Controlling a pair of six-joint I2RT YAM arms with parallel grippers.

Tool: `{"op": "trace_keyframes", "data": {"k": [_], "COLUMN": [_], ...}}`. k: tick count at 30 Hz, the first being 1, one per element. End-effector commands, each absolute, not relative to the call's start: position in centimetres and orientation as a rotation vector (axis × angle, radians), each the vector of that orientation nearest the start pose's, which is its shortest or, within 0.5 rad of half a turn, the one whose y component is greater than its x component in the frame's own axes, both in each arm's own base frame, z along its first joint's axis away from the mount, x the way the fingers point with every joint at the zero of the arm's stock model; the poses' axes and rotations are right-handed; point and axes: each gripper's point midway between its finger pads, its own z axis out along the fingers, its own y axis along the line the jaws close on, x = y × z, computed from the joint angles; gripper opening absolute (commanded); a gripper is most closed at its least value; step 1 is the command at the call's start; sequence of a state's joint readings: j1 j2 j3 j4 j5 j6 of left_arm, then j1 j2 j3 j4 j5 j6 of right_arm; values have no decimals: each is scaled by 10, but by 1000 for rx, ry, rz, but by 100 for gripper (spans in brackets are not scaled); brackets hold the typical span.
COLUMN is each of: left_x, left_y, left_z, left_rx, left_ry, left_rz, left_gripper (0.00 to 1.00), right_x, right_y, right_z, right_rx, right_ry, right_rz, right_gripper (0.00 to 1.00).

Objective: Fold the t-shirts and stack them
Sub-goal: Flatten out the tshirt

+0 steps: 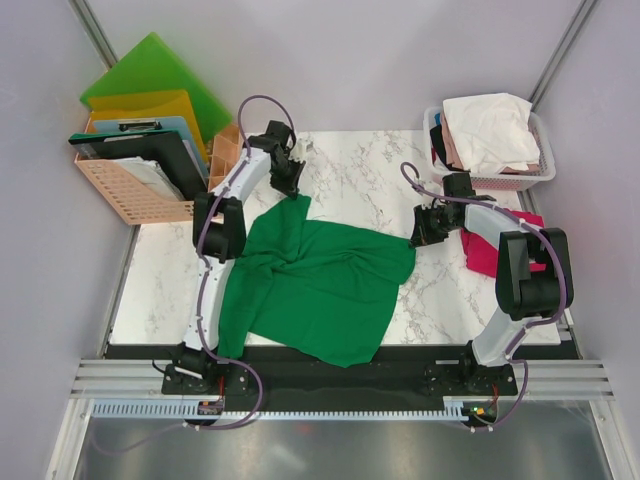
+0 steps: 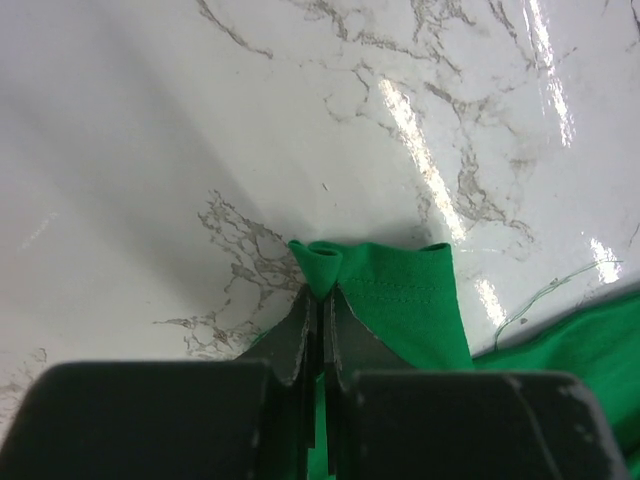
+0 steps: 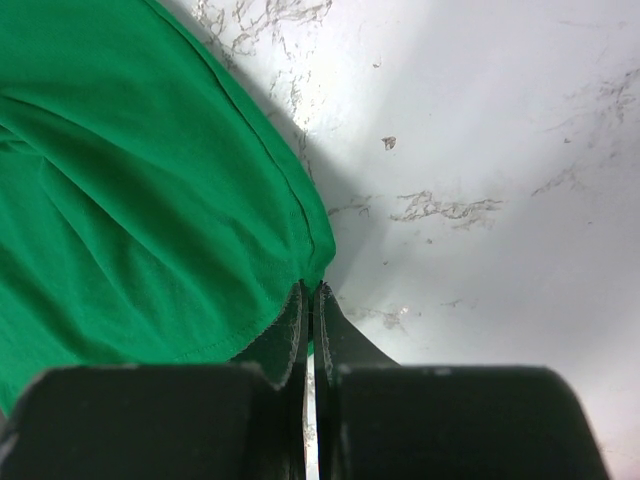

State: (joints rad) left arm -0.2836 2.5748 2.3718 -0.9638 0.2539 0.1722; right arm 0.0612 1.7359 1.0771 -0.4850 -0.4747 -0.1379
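Across the middle of the marble table, the deep green t-shirt lies rumpled and partly spread. We have our left gripper pinched tight on a hemmed corner at the shirt's far edge, and our right gripper clamped on the hem at its right corner. Beside the right arm a magenta-red t-shirt lies folded. Farther back, a white t-shirt tops the white basket. A peach crate of folders stands far left.
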Motion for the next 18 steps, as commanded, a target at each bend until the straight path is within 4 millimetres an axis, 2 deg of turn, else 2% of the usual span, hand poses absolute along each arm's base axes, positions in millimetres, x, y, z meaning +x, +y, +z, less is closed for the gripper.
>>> {"op": "trace_keyframes", "data": {"k": [1,2,3,5,6,8,9,11,12,13,14,15,16,17,18], "left_x": [508,506,504,506,505,501,494,485,475,462,450,444,423,414,406], "left_y": [-193,-194,-193,-192,-192,-190,-189,-184,-182,-175,-167,-160,-149,-138,-131], "left_z": [21,28,49,74,99,132,164,198,210,250,262,281,327,344,353], "left_rx": [718,732,729,741,741,746,744,734,736,715,701,687,658,627,616], "left_ry": [2648,2629,2592,2525,2478,2417,2359,2298,2280,2205,2188,2143,2043,2005,1972], "left_rz": [-396,-397,-394,-386,-377,-379,-375,-368,-364,-350,-343,-325,-298,-265,-242], "left_gripper": [2,2,2,2,2,2,2,2,2,2,2,2,2,2,2], "right_x": [352,355,356,360,361,364,367,371,374,379,380,377,380,373,366], "right_y": [99,97,96,95,95,95,93,88,83,79,74,74,71,72,76], "right_z": [48,50,53,57,62,69,79,96,113,131,145,172,196,211,237], "right_rx": [-447,-453,-456,-464,-464,-472,-486,-511,-532,-529,-519,-515,-496,-494,-504], "right_ry": [2562,2551,2545,2530,2518,2502,2474,2450,2405,2369,2345,2279,2226,2210,2148], "right_rz": [632,618,607,589,584,569,551,495,448,409,388,390,395,408,419], "right_gripper": [0,0,0,0,0,0,0,0,0,0,0,0,0,0,0]}}
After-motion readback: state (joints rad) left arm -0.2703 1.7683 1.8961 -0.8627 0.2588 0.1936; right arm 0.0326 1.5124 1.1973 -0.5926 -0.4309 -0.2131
